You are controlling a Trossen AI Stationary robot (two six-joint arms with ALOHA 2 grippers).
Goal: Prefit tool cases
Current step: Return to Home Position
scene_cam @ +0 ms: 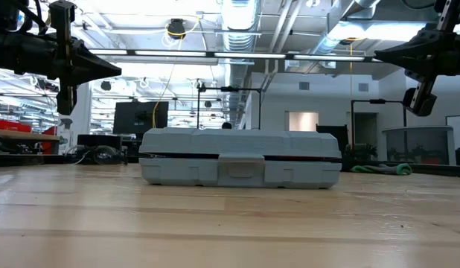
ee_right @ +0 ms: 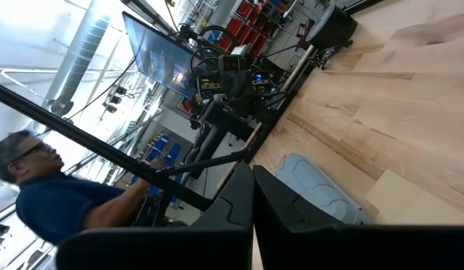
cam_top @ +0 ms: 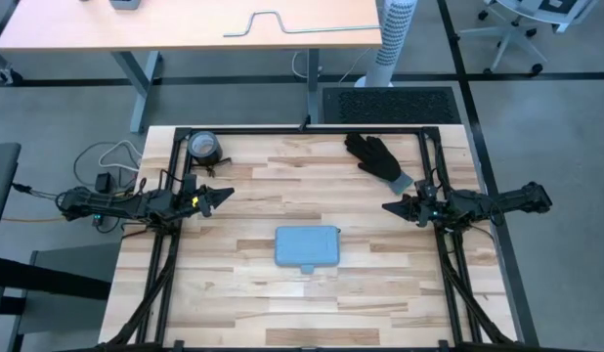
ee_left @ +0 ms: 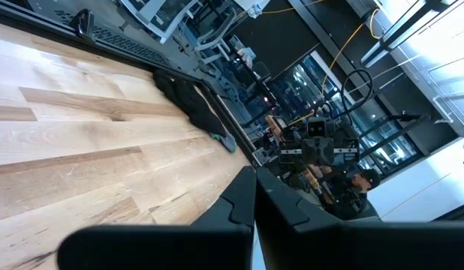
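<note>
Two claws hung in the air above the table, one at each side, and both held nothing. The left gripper had its two fingers pressed together, with only a thin line between them. It pointed toward the middle of the table. The right gripper was pressed together too, and it pointed back at the left one from the other side. They were well apart.

Between them, but nearer the front edge, lay the tool case. It was light blue and lay flat on the wood with its lid down. Its small handle tab stuck out toward the front edge. No claw touched it.

Near the right gripper, toward the back of the table, lay a black glove. Near the back left corner sat a round dark thing; I could not tell what it was. Past the table, the right wrist view showed a person in a dark blue top.
</note>
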